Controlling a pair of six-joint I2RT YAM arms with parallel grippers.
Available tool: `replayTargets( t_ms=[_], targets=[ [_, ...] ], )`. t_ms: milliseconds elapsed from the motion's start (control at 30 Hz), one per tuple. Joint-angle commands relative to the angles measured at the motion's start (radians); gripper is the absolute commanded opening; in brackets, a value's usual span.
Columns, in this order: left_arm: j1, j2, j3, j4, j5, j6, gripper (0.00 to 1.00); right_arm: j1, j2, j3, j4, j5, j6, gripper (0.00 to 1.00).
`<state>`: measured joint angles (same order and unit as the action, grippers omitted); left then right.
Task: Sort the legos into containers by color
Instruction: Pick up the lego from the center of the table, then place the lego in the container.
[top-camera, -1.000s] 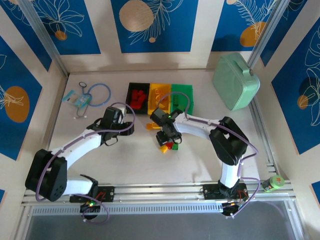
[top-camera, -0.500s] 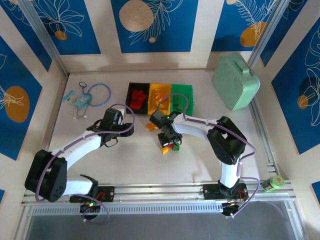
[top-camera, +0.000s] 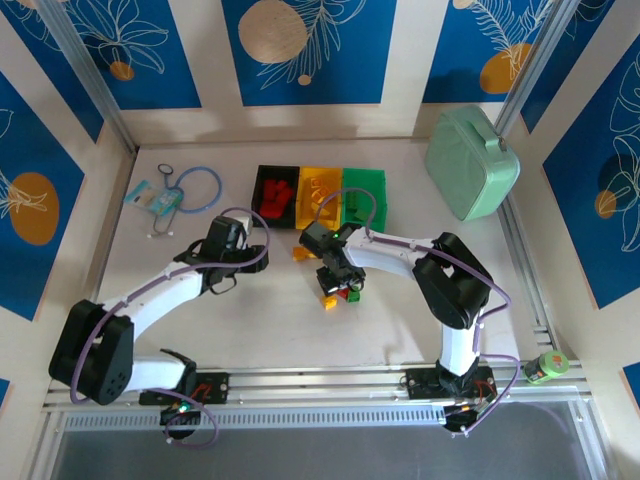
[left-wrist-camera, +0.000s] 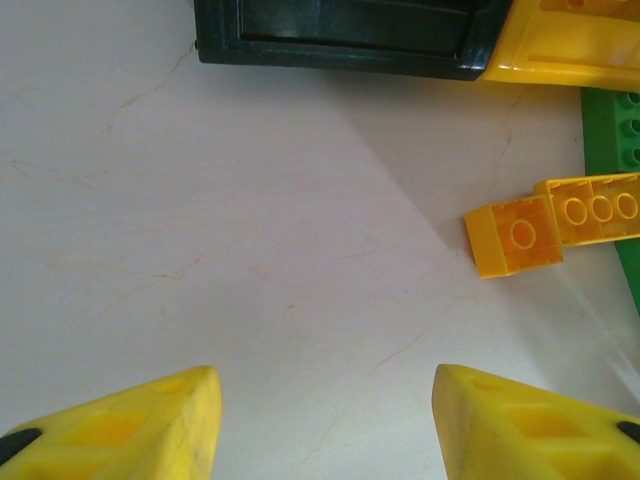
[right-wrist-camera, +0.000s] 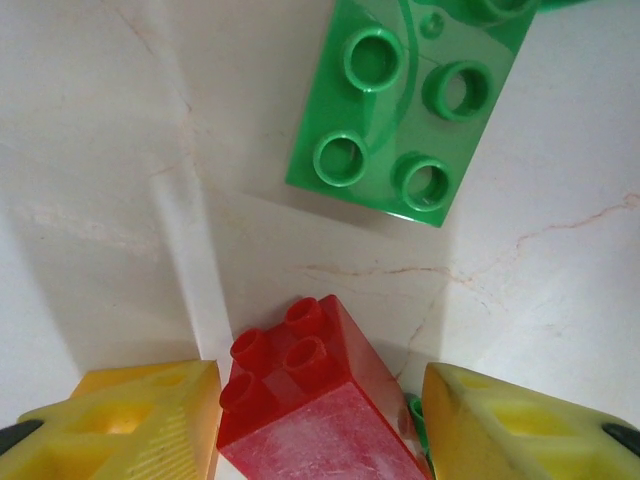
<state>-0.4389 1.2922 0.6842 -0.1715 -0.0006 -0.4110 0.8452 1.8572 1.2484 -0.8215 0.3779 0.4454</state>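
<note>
Legos: a loose cluster of red, green and yellow bricks lies on the table, at 6 o'clock from the containers.
Containers: black bin, yellow bin and green bin, joined in a row at 12 o'clock on the table.
Done: several red bricks lie in the black bin. Yellow bricks lie in the yellow bin and green bricks in the green bin.
Remaining: the cluster, plus a yellow brick lying on the table near the bins.
Right gripper: its jaws straddle a red brick; whether they clamp it cannot be told. A green brick lies at 1 o'clock from it.
Left gripper: jaws apart, nothing between them.
Progress: judged partly done; red is well along, and loose bricks of all three colours remain unsorted.
</note>
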Motion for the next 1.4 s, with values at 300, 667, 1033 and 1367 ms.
replayTargets(
  t_ms=[300,667,1033,1367],
  targets=[
    [-0.015,-0.033,-0.031,0.019,0.002,-0.017,0.57,0.012,-0.006,-0.042,-0.018,-0.016,0.028,0.52],
    [-0.020,-0.052,-0.052,0.032,-0.030,-0.035,0.53,0.006,-0.111,0.038,-0.040,0.006,0.018,0.34],
    [-0.119,-0.113,-0.179,0.105,-0.061,-0.117,0.52,-0.080,-0.025,0.418,-0.024,-0.114,0.015,0.34],
    [-0.171,-0.213,-0.287,0.113,-0.081,-0.154,0.52,-0.089,0.286,0.879,-0.114,-0.142,0.008,0.34]
  ],
)
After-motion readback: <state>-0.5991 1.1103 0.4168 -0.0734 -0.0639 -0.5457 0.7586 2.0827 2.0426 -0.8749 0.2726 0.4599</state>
